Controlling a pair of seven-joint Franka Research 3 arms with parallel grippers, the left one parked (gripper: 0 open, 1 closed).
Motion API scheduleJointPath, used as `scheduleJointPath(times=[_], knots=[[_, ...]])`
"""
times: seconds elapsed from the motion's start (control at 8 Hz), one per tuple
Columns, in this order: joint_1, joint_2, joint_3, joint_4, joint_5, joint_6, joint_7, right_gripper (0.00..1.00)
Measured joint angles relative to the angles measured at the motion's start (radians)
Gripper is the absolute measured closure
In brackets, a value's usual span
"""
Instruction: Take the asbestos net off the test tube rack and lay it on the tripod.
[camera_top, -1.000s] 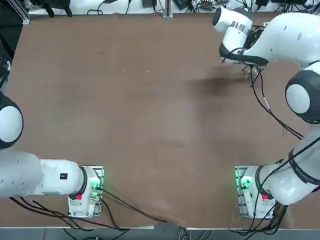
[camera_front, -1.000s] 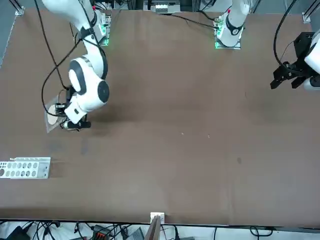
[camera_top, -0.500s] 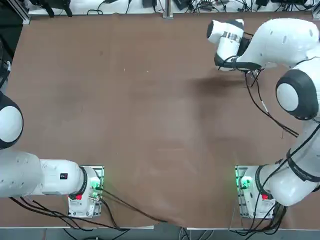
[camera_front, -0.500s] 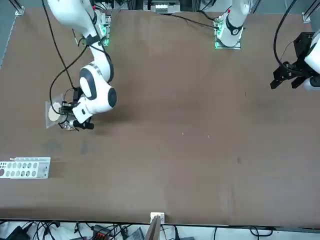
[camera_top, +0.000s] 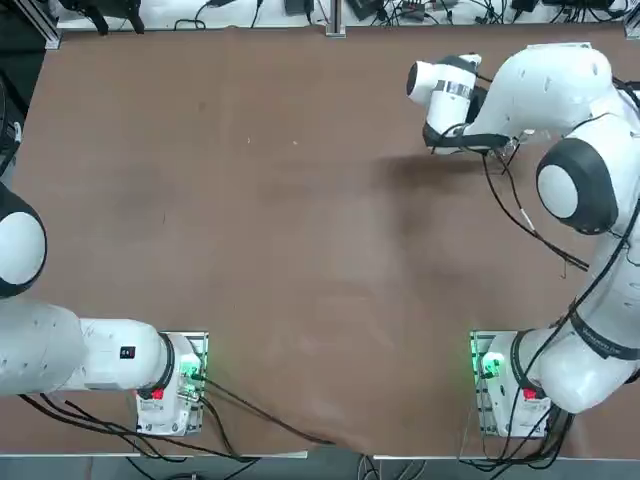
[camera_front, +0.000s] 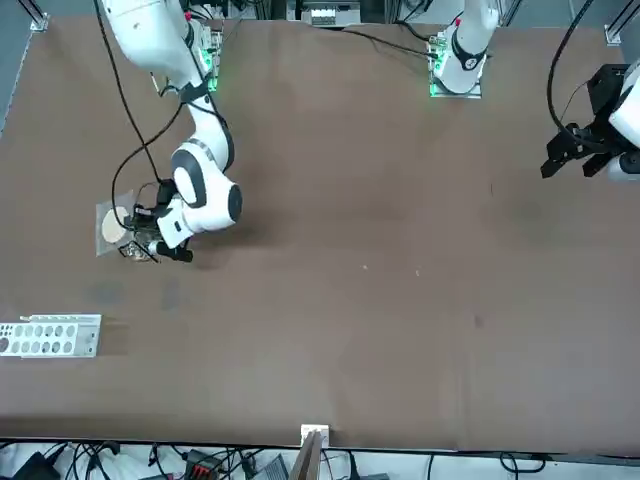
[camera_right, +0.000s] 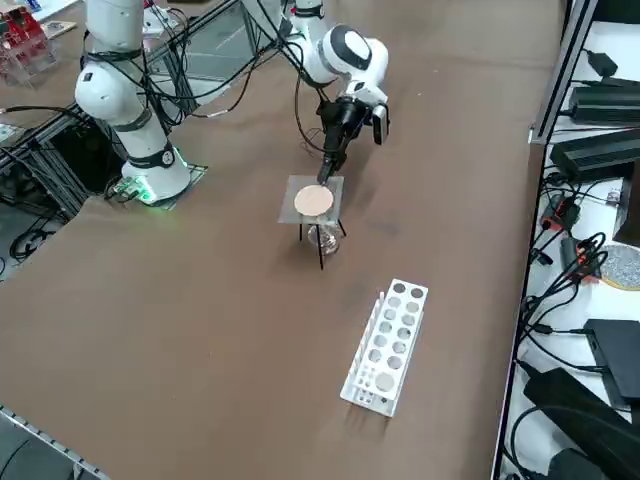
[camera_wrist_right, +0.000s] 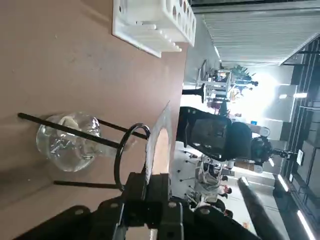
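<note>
One asbestos net (camera_right: 313, 201), grey mesh with a pale central disc, held over the tripod (camera_right: 320, 248) toward the right-hand edge of the table (camera_right: 200, 330). Principal hazard: release with the mesh off centre or tilted on the ring, whose overlap I cannot fully judge from here; a corner might then dip and the sheet slide off. Second hazard: lowering too far, so that the pressed net tips or shoves the thin-legged stand. Third: the glass vessel (camera_right: 325, 238) standing among the legs, which a shifted tripod could knock over. Fourth, minor: the net's edge sticking to a finger as the grip opens, dragging the sheet askew on retreat. One right gripper (camera_wrist_right: 150, 179), its fingers drawn together on one margin of the net, with only the thin sheet between them; the rest of the mesh projects free. Net and ring are close together; whether they touch, I cannot tell. One test tube rack (camera_right: 385, 345), white, perforated, no net on it, lying between the tripod and the table's far right corner, well apart from the hand.
</note>
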Motion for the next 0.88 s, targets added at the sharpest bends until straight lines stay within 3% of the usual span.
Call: scheduleJointPath(times=[0.88], knots=[[0.003, 0.055, -0.001, 0.013, -0.02, -0.016, 0.047, 0.99]])
